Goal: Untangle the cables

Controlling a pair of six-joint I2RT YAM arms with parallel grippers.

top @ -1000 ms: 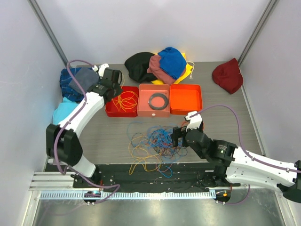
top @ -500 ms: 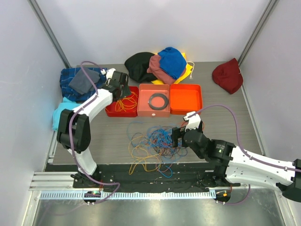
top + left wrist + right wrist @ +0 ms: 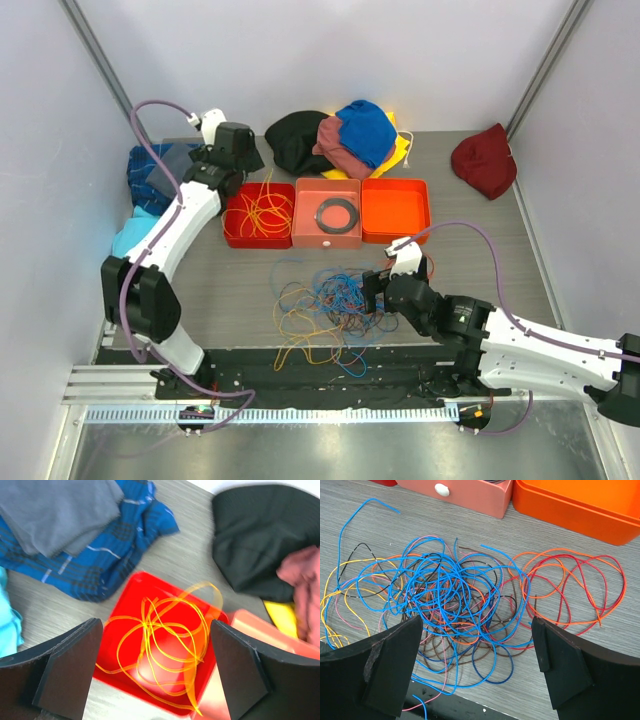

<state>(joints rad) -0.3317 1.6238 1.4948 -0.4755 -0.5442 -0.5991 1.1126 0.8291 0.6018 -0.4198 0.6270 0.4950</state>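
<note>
A tangle of thin blue, brown, orange, pink and yellow cables (image 3: 325,305) lies on the table in front of the trays. In the right wrist view the blue cables (image 3: 450,605) fill the middle, with red and orange loops (image 3: 570,587) to the right. My right gripper (image 3: 477,622) hangs open just above the tangle, at its right edge (image 3: 375,290), holding nothing. A loose yellow-orange cable (image 3: 165,630) lies coiled in the red tray (image 3: 235,238). My left gripper (image 3: 155,630) is open above that tray's far side (image 3: 238,160), with nothing between its fingers.
A salmon tray (image 3: 306,235) holding a black ring (image 3: 337,212) and an orange tray (image 3: 395,232) stand right of the red one. Blue plaid and grey cloths (image 3: 150,175) lie at the left, a clothes pile (image 3: 340,135) behind the trays, a dark red cloth (image 3: 485,160) far right.
My left gripper opened and let the yellow-orange cable drop into the red tray, then drew up and back from it. The right gripper stayed in place over the tangle.
</note>
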